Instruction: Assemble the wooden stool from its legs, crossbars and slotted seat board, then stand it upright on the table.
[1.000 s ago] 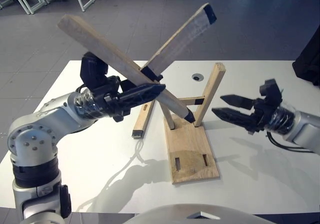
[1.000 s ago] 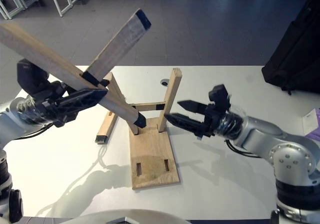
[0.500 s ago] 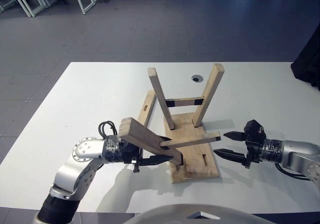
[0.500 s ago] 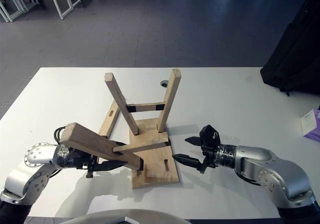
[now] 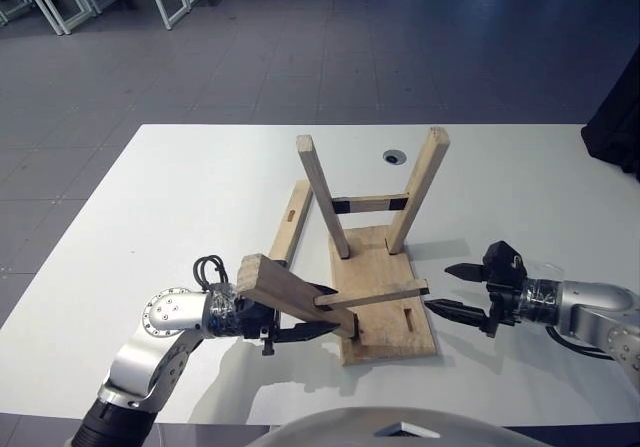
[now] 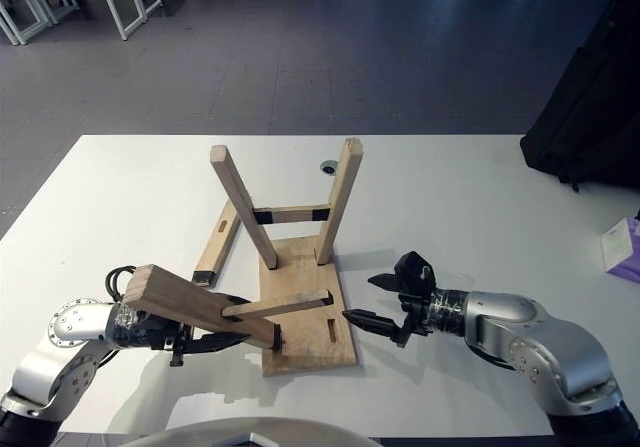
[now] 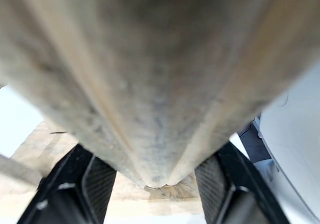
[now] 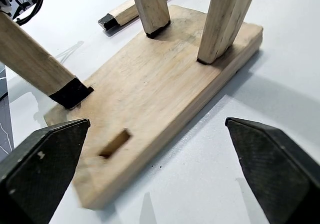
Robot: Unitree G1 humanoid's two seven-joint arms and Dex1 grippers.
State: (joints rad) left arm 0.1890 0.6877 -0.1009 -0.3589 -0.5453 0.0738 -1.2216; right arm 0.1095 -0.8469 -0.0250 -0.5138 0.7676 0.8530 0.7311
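Your left hand [image 5: 300, 329] is clamped on the pale wooden leg [image 5: 285, 292], right hand [image 5: 440, 288] apart; set its black tip [image 8: 70, 92] square to the slotted wooden seat board [image 5: 378, 259], press straight.

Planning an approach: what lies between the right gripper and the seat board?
Only bare table separates right gripper from seat board; right wrist view shows it.

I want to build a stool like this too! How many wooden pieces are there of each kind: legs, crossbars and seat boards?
Legs: 4
Crossbars: 2
Seat board: 1
Total: 7
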